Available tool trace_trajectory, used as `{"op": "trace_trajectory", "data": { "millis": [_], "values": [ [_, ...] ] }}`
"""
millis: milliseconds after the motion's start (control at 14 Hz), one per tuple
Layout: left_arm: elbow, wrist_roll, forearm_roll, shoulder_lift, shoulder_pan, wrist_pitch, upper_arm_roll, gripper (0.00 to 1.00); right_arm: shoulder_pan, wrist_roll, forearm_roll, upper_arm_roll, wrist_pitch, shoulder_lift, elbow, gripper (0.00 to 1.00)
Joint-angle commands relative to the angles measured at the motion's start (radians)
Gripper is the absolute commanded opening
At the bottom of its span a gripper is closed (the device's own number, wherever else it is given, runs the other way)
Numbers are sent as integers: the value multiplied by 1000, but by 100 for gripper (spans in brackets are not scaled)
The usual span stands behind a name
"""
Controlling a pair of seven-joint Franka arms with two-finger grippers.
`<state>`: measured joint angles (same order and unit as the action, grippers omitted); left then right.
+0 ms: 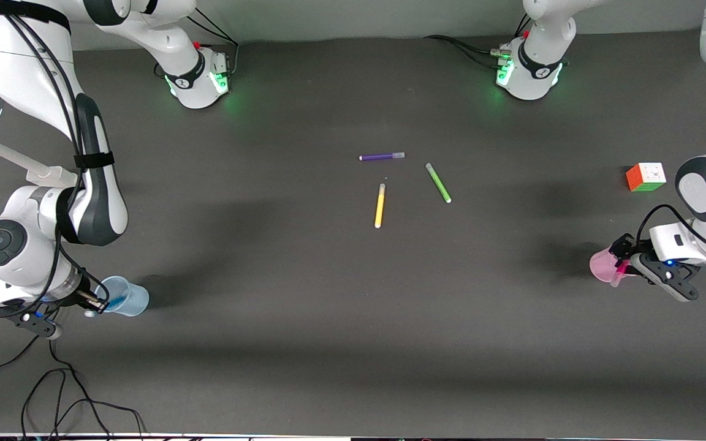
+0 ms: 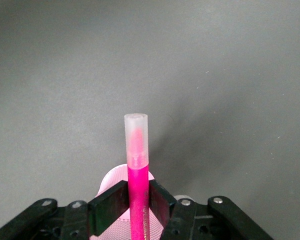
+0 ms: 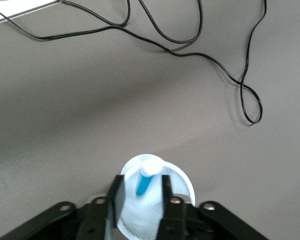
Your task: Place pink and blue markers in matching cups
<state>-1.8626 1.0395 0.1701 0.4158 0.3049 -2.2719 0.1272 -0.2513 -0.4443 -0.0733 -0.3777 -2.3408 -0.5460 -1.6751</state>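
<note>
— What do you see from the front?

— The right gripper (image 1: 92,303) is at the rim of the blue cup (image 1: 125,296), at the right arm's end of the table. The left gripper (image 1: 626,263) is at the pink cup (image 1: 604,264), near the puzzle cube (image 1: 646,176). Purple (image 1: 381,157), yellow (image 1: 380,206) and green (image 1: 438,182) pens lie mid-table.

— And the left wrist?

— Its fingers (image 2: 110,206) are clamped tight on the pink marker (image 2: 138,185), which stands over the pink cup (image 2: 110,181).

— The right wrist?

— The blue marker (image 3: 144,181) stands inside the blue cup (image 3: 182,182), between fingers (image 3: 114,197) parted slightly, apparently clear of it.
</note>
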Motion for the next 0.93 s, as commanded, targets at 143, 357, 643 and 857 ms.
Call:
{"op": "trace_trajectory", "data": {
  "millis": [143,357,643,857],
  "values": [
    [-58,214,184,-31,6,-60,-4,0,-8,-2,-22,-4,-12,20,-11,100],
    [-61,293,216,-29,34,-48,-4,0,-8,18,-17,-3,90,43,30,100],
    [-75,477,325,-23,66,-47,-4,0,-8,68,19,20,308,84,136,100],
    [-75,540,382,-20,66,-43,-3,5,-6,180,162,14,452,200,147,100]
  ]
}}
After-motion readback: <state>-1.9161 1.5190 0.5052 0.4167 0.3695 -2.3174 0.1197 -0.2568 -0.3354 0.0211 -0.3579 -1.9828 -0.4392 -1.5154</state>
